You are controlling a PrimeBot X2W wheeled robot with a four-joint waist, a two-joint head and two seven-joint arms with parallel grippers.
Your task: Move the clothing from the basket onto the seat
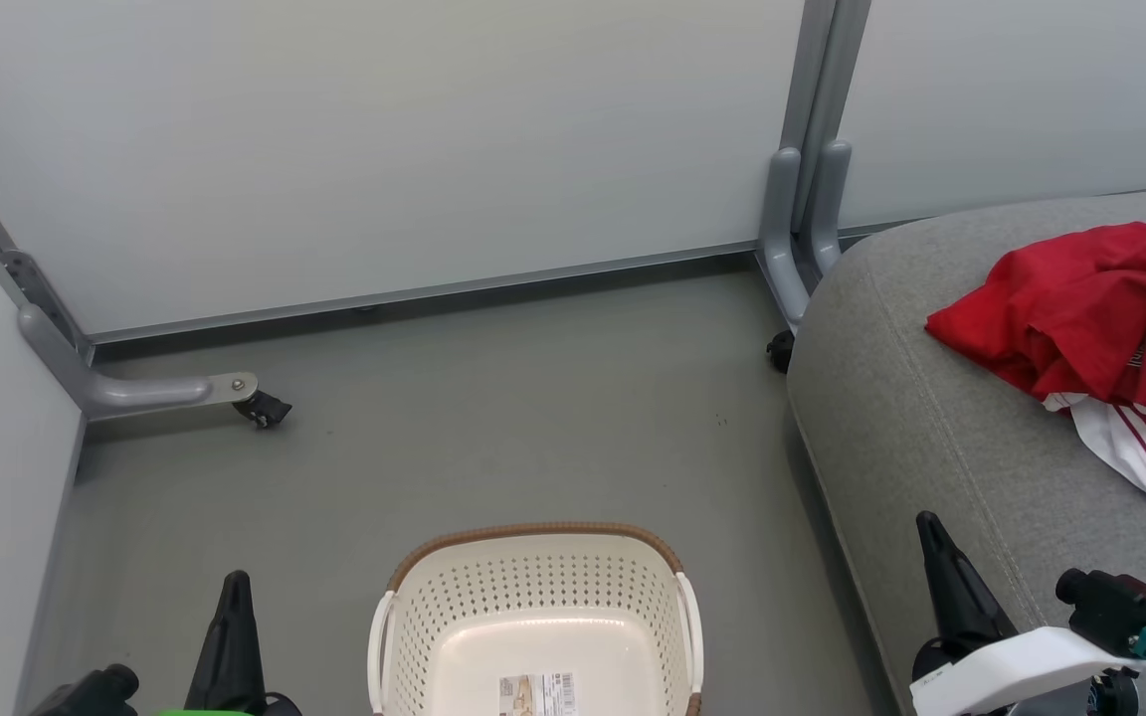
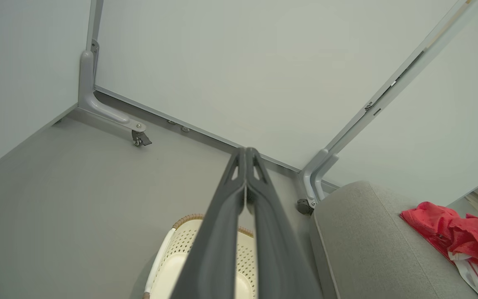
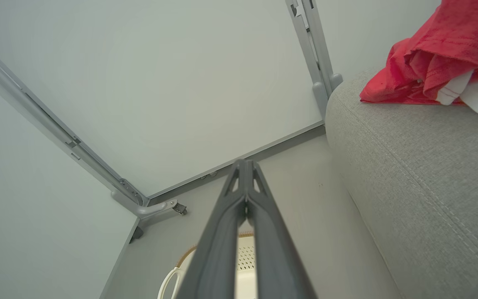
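Transfer step: judged complete. The crumpled red sports clothing with white striped trim (image 1: 1095, 318) lies on the large grey woven-fabric seat cushion (image 1: 931, 438). The cream perforated plastic basket with a brown woven-look rim (image 1: 533, 532) stands on the floor beside the seat; its visible interior contains only a label sticker.

Left gripper (image 2: 246, 155): fingers clenched together, grasping nothing. Right gripper (image 3: 245, 166): likewise.

Next move: probably no further pick. Confirm the basket's hidden near end.

Surroundings: smooth grey floor (image 1: 533, 398), enclosed by pale partition panels (image 1: 384, 149) on grey castor feet (image 1: 260, 408).
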